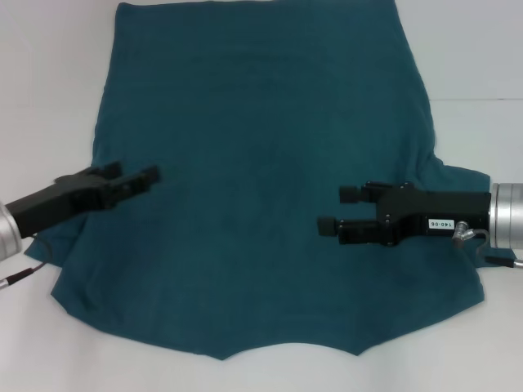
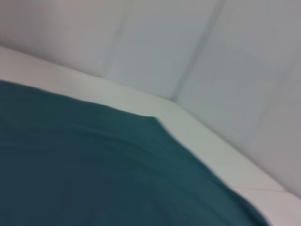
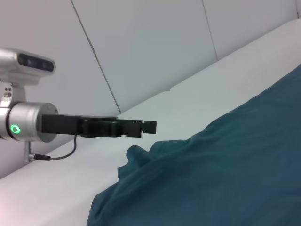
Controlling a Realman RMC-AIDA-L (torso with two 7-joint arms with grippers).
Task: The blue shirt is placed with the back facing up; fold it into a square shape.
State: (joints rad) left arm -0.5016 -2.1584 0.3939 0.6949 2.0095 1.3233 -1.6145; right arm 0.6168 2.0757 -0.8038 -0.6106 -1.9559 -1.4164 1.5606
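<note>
The blue shirt [image 1: 261, 180] lies spread out flat on the white table [image 1: 49, 359], plain side up, with no letters showing; it is much bigger than both grippers; there are no boxes or bowls here, only the shirt and the table

The left gripper [image 1: 145, 176] hangs over the shirt's left edge, just where a sleeve is bunched up under the arm; its two jaws sit wide apart, with a clear gap between them, and they hold nothing; the cloth spreads out in front of the jaws and to both sides

The right gripper [image 1: 341, 209] hangs over the right side of the shirt, pointing in toward the middle; its jaws are open wide, with a clear gap, and nothing is in them; the right sleeve lies behind the jaws, under the arm's black body

The two grippers point at each other, well apart, with bare blue cloth between them

In the right wrist view the left gripper [image 3: 149, 125] shows far off, held above the shirt's rumpled edge, not touching it; a thin grey cable [image 3: 61, 153] hangs under that arm; a white wall [image 3: 141, 47] stands behind the table; nothing blocks either gripper
</note>
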